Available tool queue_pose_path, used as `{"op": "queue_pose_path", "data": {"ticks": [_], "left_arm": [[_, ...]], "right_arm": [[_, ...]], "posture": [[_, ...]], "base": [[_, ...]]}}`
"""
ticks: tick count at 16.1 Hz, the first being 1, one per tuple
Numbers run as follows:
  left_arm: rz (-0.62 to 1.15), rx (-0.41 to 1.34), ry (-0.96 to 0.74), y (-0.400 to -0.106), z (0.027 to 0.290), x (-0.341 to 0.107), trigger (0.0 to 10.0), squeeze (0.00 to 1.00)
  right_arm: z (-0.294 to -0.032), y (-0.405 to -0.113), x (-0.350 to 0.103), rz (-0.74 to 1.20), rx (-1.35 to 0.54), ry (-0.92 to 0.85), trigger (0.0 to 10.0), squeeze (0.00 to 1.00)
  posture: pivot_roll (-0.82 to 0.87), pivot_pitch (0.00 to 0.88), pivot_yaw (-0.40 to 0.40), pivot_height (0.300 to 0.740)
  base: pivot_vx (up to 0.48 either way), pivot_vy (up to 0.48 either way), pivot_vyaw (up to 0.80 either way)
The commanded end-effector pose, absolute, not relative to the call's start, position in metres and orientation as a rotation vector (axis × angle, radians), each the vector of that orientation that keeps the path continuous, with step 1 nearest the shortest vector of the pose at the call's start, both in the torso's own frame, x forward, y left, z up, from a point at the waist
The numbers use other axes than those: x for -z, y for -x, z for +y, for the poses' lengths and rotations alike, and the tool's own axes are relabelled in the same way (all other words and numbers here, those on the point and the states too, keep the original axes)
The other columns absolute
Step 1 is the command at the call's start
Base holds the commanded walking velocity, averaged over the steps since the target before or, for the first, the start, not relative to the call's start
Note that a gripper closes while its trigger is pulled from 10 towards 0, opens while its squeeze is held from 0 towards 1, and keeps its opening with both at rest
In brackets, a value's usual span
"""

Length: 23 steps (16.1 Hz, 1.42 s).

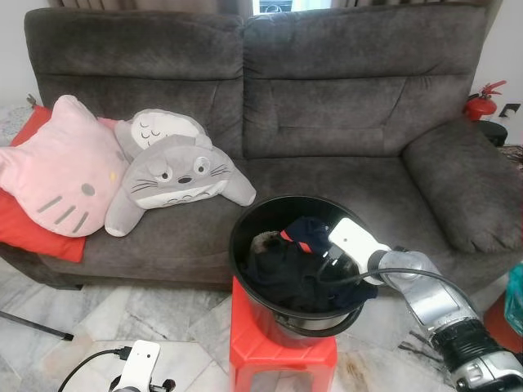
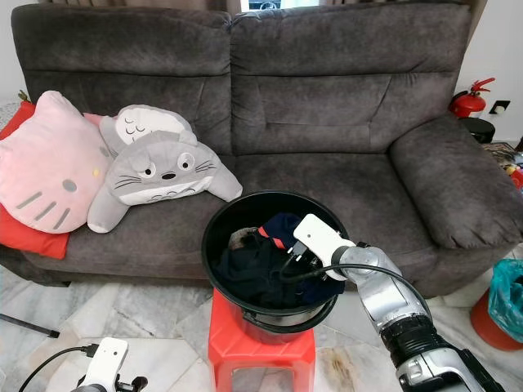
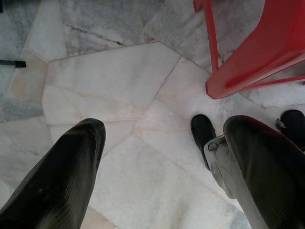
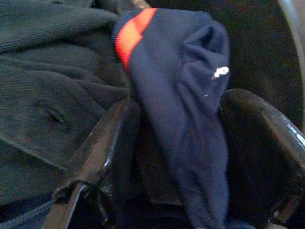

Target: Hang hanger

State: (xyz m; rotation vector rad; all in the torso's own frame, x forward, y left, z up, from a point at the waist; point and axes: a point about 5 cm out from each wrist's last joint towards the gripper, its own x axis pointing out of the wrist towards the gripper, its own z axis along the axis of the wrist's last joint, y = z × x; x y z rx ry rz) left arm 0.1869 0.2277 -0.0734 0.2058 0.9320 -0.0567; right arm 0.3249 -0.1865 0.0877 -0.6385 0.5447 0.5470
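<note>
Clothing, a soft, light navy garment (image 4: 190, 119) with a red stripe, lies in a black bucket (image 1: 245, 224) on a red stool (image 1: 278, 343) at six o'clock, the right gripper (image 4: 178, 143) open around its limp fold, left gripper (image 3: 162, 157) spread idle; no hanger visible.

Counted on and before the sofa

One sofa (image 1: 327, 114); three plush cushions on it: one pink cat (image 1: 61, 167), two grey ones (image 1: 184, 175) (image 1: 159, 126). One red pillow (image 1: 33, 233). One black bucket (image 1: 245, 237) on one red stool (image 1: 278, 351). One fire extinguisher (image 1: 482, 102).
</note>
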Motion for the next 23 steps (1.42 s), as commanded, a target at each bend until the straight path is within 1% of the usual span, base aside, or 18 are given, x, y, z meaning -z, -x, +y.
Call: {"op": "queue_pose_path", "data": {"ticks": [1, 3, 10, 11, 12, 13, 23], "left_arm": [[0.929, 0.049, -0.210, -0.188, 0.231, 0.072, 10.0, 0.00], [0.923, 0.056, -0.215, -0.190, 0.231, 0.071, 10.0, 0.00], [0.927, 0.072, -0.220, -0.190, 0.228, 0.072, 10.0, 0.00], [0.928, 0.073, -0.223, -0.189, 0.228, 0.072, 10.0, 0.00], [0.928, 0.074, -0.226, -0.189, 0.229, 0.072, 10.0, 0.00], [0.928, 0.075, -0.228, -0.189, 0.228, 0.072, 10.0, 0.00], [0.939, 0.082, -0.238, -0.185, 0.225, 0.075, 10.0, 0.00]], "right_arm": [[-0.187, -0.332, -0.097, 0.510, -0.521, 0.634, 10.0, 0.00], [-0.191, -0.335, -0.096, 0.508, -0.483, 0.631, 10.0, 0.00], [-0.186, -0.327, -0.079, 0.556, -0.534, 0.622, 10.0, 0.00], [-0.187, -0.327, -0.078, 0.556, -0.532, 0.620, 8.4, 0.00], [-0.187, -0.328, -0.079, 0.552, -0.528, 0.616, 3.2, 0.00], [-0.188, -0.329, -0.079, 0.549, -0.524, 0.616, 0.0, 0.00], [-0.187, -0.329, -0.078, 0.526, -0.513, 0.633, 0.0, 0.00]], "posture": [[-0.15, 0.000, 0.042, 0.740], [-0.15, 0.000, 0.043, 0.740], [-0.15, 0.000, 0.045, 0.740], [-0.15, 0.000, 0.044, 0.740], [-0.15, 0.000, 0.044, 0.740], [-0.15, 0.000, 0.044, 0.740], [-0.15, 0.000, 0.043, 0.740]], "base": [[0.000, 0.000, 0.00], [0.000, 0.000, 0.00], [0.000, 0.000, 0.00], [0.000, 0.000, 0.00], [0.000, 0.000, 0.00], [0.000, 0.000, 0.00], [0.000, 0.000, 0.00]]}}
